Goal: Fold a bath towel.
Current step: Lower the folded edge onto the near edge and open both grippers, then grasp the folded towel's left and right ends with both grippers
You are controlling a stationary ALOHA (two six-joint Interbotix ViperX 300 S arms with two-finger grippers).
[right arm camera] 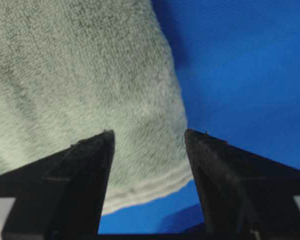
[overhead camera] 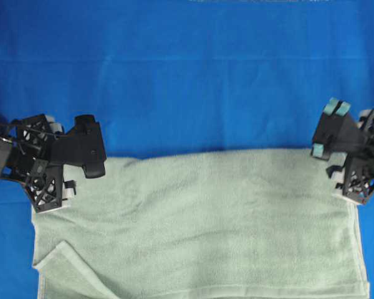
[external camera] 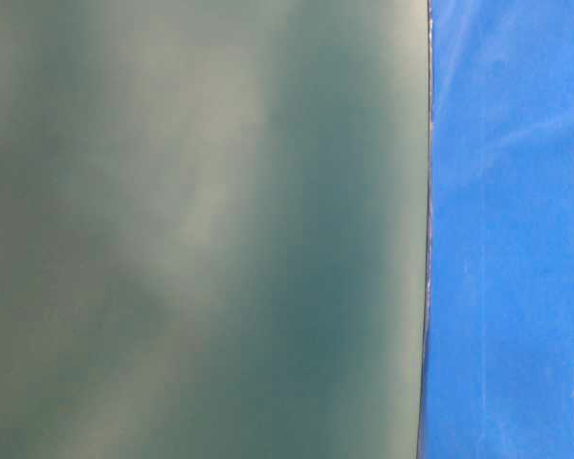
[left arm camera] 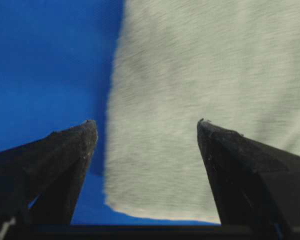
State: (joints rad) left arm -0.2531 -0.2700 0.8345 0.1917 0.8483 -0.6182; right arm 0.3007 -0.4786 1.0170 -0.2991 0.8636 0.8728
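A robot test bench in a lab or studio, not a home; a smooth bright blue backdrop cloth point(overhead camera: 187, 68) covers the whole work surface and rises as a wall in the table-level view; two black skeletal robot arms flank one bath towel point(overhead camera: 206, 224); no furniture shows.

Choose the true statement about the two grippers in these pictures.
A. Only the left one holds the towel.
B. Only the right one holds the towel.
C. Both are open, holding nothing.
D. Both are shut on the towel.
C: both wrist views show the left gripper and right gripper with jaws apart, the bath towel lying flat beneath them, ungripped.
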